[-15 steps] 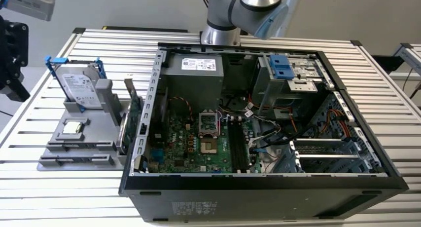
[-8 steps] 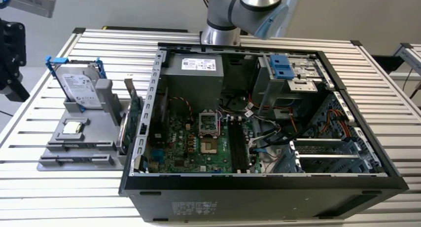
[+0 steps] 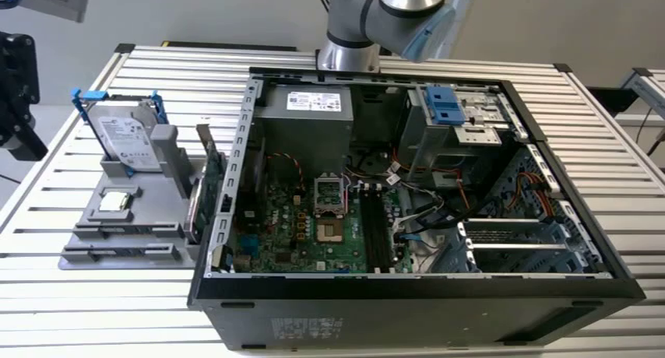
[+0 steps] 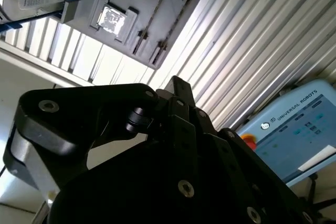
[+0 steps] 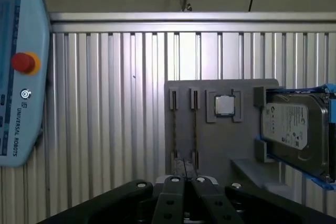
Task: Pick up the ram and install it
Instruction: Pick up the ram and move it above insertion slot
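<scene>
I see pincer (image 5: 185, 181) pressed together over the table (image 5: 105, 108); ram (image 5: 195, 129) stands edge-on in gray holder (image 5: 220, 145) slot, nr CPU (image 5: 225, 105).

- arm (image 3: 387, 8): smooth silver-grey round tubes and joints, with a pale blue cap on one joint.
- hand (image 5: 185, 181): matt black, built of angular linked bars, with small round silver screw heads at the pivots.
</scene>
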Controlling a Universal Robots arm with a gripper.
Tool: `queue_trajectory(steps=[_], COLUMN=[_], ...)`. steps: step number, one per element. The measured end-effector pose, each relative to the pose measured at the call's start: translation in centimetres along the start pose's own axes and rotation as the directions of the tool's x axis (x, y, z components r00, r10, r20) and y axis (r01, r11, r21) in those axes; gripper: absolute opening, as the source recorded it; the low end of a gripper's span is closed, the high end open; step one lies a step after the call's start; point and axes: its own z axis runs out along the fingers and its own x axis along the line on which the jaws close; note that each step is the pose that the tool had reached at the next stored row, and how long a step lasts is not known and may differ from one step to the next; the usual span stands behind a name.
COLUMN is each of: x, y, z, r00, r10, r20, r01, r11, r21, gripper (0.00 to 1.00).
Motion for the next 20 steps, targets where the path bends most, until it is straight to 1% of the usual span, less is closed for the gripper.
queue_trajectory(steps=[4, 7, 9, 11, 13, 16, 20], x=[0.0, 0.0, 0.0, 0.01, 0.01, 0.0, 0.0], y=[0.0, 0.01, 0.01, 0.01, 0.01, 0.01, 0.01], z=[0.01, 0.01, 0.01, 0.02, 0.01, 0.02, 0.01], r00=[0.9992, 0.9968, 0.9936, 0.9894, 0.9848, 0.9763, 0.9709], r10=[-0.04, -0.08, -0.113, -0.145, -0.173, -0.216, -0.239], r20=[-0.0015, -0.0031, -0.0044, -0.0056, -0.0066, -0.0081, -0.0091], r01=[0.04, 0.08, 0.113, 0.145, 0.173, 0.216, 0.239], r11=[0.9992, 0.9967, 0.9936, 0.9894, 0.9848, 0.9763, 0.9709], r21=[0.0047, 0.0063, 0.0067, 0.007, 0.0067, 0.006, 0.0053], gripper=[0.0, 0.0, 0.0, 0.0, 0.0, 0.0, 0.0])
